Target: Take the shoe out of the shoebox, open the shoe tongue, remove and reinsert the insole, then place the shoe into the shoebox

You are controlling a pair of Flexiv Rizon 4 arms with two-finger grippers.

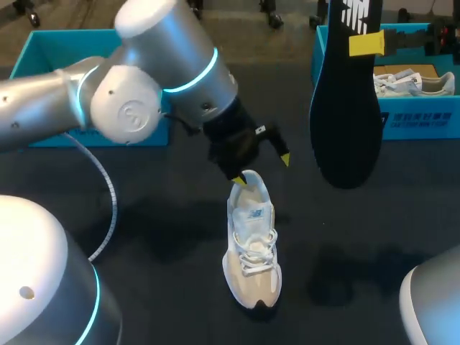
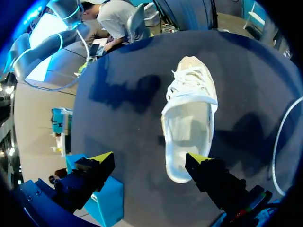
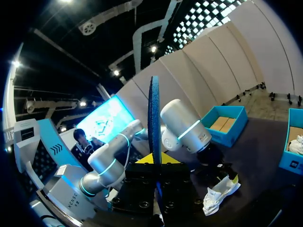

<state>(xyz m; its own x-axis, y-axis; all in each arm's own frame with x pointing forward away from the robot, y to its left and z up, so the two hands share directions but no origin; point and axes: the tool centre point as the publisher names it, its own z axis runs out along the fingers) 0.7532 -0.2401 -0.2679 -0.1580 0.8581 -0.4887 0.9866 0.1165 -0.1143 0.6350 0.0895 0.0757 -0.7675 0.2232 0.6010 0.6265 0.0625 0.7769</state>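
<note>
**Q:** What does the left wrist view alone reveal?
**A:** The left gripper [image 2: 150, 160] has its fingers spread with nothing held. The shoe [image 2: 189, 113] lies on the table [image 2: 118, 123]. Its heel is close by one fingertip, its toe points away, and its long axis runs out ahead of the gripper.

**Q:** And the insole?
**A:** The head view shows the insole's [image 1: 345, 108] broad dark face. The right wrist view shows only its thin edge, pinched upright in the right gripper [image 3: 155, 161] and extending lengthwise beyond the fingers.
</note>
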